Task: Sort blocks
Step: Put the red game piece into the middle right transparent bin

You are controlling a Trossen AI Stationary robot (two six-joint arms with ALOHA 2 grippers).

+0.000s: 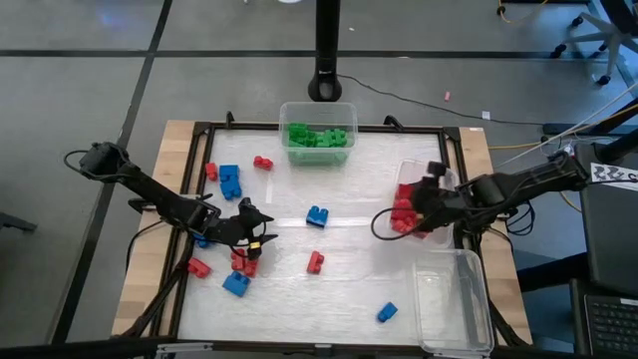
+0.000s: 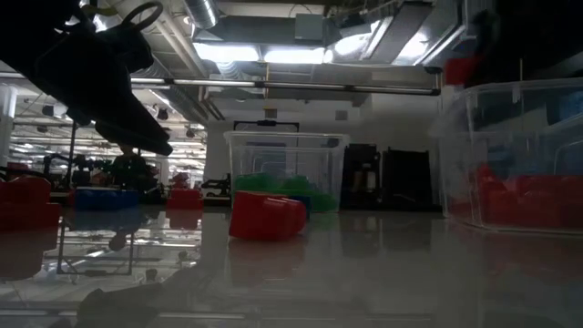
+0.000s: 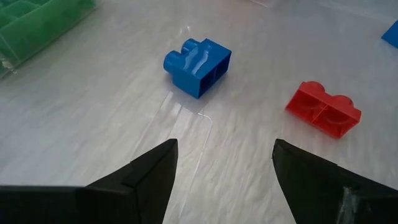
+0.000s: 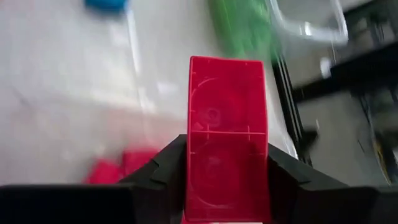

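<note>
High view: the right jaws (image 1: 417, 204) hang over the clear rectangular plastic tub of red bricks (image 1: 407, 172) at three o'clock on the surface (image 1: 349, 289), so the drop is straight down. The left jaws (image 1: 255, 227) sit at eight o'clock among scattered bricks.

Left wrist view: wide open and empty, with a small blue studded plastic brick (image 3: 198, 65) and a red studded brick (image 3: 323, 109) well ahead.

Right wrist view: pinched on a red rectangular plastic brick (image 4: 227, 137), its long axis running out between the fingers.
</note>
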